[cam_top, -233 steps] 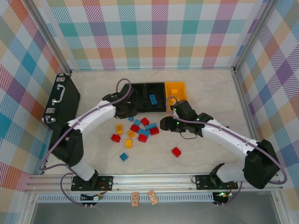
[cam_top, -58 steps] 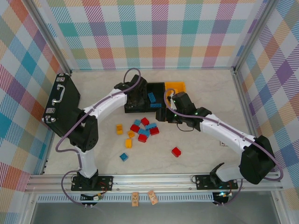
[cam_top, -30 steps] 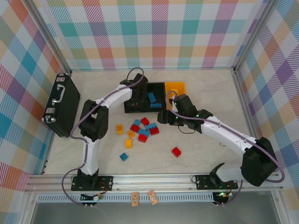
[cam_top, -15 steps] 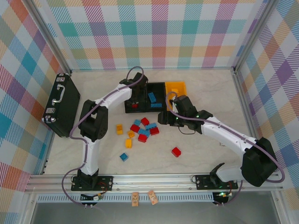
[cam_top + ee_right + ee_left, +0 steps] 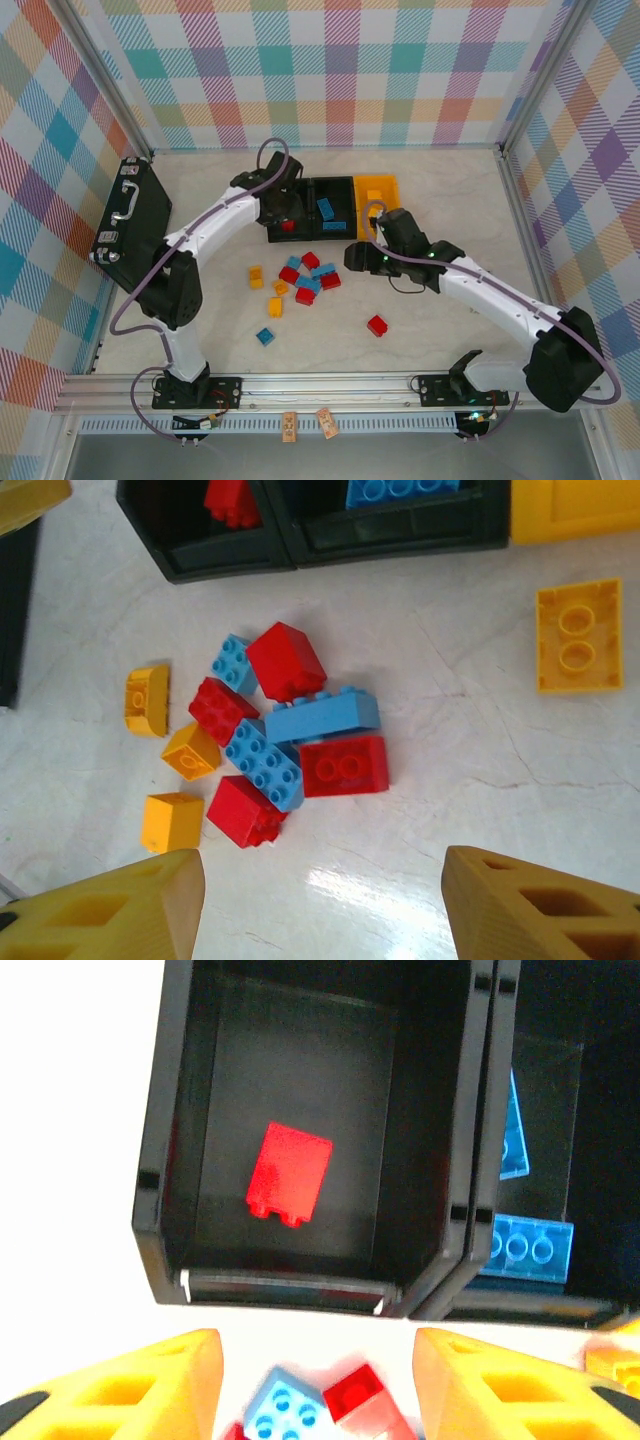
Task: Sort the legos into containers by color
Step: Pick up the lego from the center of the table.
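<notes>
The containers stand in a row at the back: a left black bin (image 5: 272, 237), a middle black bin (image 5: 349, 190) and a yellow-orange bin (image 5: 380, 192). One red lego (image 5: 288, 1175) lies in the left black bin (image 5: 160, 1140). Blue legos (image 5: 518, 1250) lie in the middle bin. My left gripper (image 5: 283, 212) hovers open over that left bin's near wall, its yellow fingers (image 5: 110, 1390) holding nothing. A pile of red, blue and yellow legos (image 5: 290, 725) lies on the table. To the right of it, my right gripper (image 5: 320, 900) is open and empty above bare table.
A black case (image 5: 133, 222) stands at the far left. Loose bricks lie apart from the pile: a red one (image 5: 377, 325), a blue one (image 5: 265, 336) and a yellow one (image 5: 578, 635) near the yellow bin. Frame posts stand along the table's sides.
The left gripper opened and the red lego dropped into the left black bin. The left arm then swung back to the left. The right gripper drifted slightly toward the near right.
</notes>
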You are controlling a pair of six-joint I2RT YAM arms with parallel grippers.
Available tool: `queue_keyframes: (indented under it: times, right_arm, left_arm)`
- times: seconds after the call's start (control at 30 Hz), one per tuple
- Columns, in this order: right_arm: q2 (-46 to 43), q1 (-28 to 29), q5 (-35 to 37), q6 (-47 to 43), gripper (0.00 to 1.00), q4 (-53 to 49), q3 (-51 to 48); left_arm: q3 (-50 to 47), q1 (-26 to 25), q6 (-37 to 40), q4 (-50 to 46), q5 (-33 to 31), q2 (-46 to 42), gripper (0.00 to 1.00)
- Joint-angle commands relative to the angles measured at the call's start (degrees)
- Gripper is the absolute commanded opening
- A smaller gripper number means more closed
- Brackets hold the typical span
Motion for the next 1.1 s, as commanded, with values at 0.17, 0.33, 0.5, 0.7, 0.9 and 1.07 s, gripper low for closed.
queue_keyframes:
  times: [0.17,0.33,0.5,0.7,0.9,1.07]
  right_arm:
    - [-3.78,-0.20,0.96,2.03,0.65,-4.67,-3.77]
    - [-5.00,-0.20,2.11,2.13,0.65,-9.47,-4.04]
    - [-6.91,-0.20,2.92,3.22,0.65,-10.73,-6.39]
    - [-8.21,-0.12,0.47,3.96,0.65,-10.07,-8.87]
    - [-9.30,-0.12,-0.93,4.11,0.65,-9.41,-11.02]
    - [-9.36,-0.12,-1.37,5.14,0.65,-7.71,-12.40]
  left_arm:
    - [-10.11,-3.23,2.61,0.97,4.11,-8.36,0.54]
    - [-15.54,-5.00,3.17,1.87,6.62,-12.11,0.55]
    - [-21.12,-7.85,1.97,2.94,8.88,-15.05,0.56]
    - [-26.24,-12.97,0.42,4.16,9.35,-15.90,0.61]
    - [-27.96,-16.19,-0.50,4.62,7.98,-12.65,0.65]
    - [-27.45,-18.00,-0.77,5.59,6.53,-9.14,0.67]
